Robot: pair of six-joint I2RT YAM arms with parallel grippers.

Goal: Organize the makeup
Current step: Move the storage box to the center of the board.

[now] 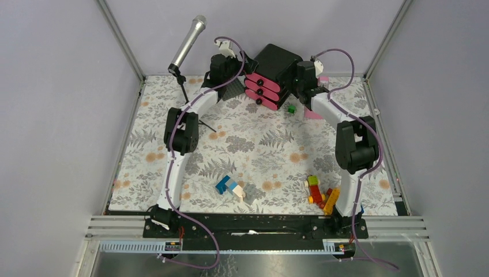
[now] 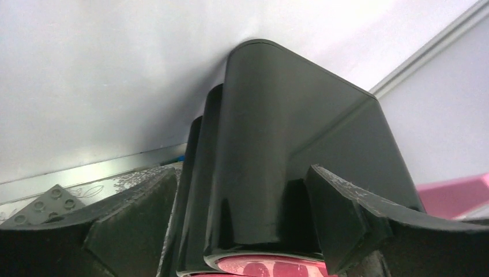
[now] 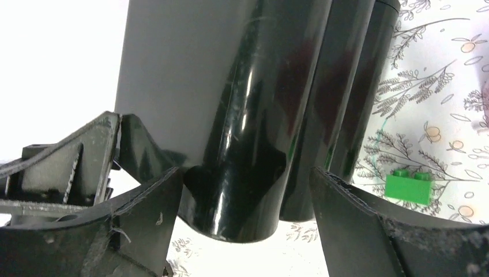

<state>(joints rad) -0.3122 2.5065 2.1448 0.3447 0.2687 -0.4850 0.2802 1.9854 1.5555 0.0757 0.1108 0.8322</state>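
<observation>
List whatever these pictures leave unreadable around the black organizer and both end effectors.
- Contents of the black organizer: its pink drawers are shut in the top view; the right wrist view shows only its shell.
- Left end effector, right end effector: finger contact with the organizer is unclear; their wrists cover them from above.
- Pink object beside the right arm: partly covered, too small to identify.
- Makeup: none identifiable in any view.

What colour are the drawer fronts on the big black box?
Pink. The drawer fronts show best in the top external view.
</observation>
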